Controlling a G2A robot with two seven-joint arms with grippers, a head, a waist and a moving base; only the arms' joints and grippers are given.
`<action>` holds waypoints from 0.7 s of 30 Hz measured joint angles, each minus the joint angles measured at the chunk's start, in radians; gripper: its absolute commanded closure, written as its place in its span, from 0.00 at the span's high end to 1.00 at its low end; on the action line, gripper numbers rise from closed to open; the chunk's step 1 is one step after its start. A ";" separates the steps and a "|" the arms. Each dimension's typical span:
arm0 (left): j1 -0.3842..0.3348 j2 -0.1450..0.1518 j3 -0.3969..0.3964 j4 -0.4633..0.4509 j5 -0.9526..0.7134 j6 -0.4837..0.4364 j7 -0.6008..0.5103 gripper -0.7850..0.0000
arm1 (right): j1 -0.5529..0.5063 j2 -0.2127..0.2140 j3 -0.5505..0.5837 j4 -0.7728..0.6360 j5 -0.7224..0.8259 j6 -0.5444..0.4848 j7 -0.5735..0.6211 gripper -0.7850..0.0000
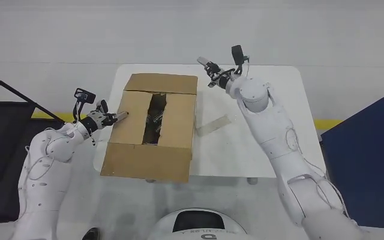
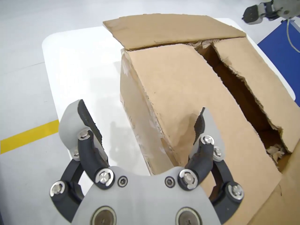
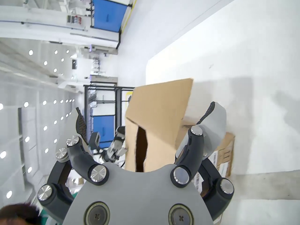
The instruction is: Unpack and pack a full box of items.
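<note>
White rounded-corner bench (image 1: 264, 120): one.

Brown corrugated cardboard box (image 1: 180, 117): one, standing on the bench's left half. The board is judged stiff but ragged at its torn edges, and the full box is likely heavy.

Flaps: four. Two lie outward. Two are nearly shut, and the gap between them shows dark contents that cannot be counted. Best hold is a flap's free edge.

Pale flat strip (image 1: 214, 125): one, on the bench just beside the box.

Left pincer (image 2: 141, 108): one, spread open astride the box's left edge.

Right pincer (image 3: 145, 110): one, spread open and empty, near the box's far right corner.
</note>
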 measured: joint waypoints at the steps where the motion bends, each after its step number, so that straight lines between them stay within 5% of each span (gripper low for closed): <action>1: 0.003 0.001 -0.004 0.000 -0.003 -0.001 0.002 1.00 | 0.016 -0.007 -0.025 0.028 -0.026 0.014 -0.019 1.00; 13: 0.085 0.021 -0.094 0.012 -0.098 -0.055 0.031 1.00 | 0.181 -0.077 -0.061 0.419 0.324 -0.234 0.224 1.00; 21: 0.147 0.044 -0.201 0.069 -0.235 -0.208 0.032 1.00 | 0.221 -0.097 -0.015 0.537 0.522 -0.387 0.341 1.00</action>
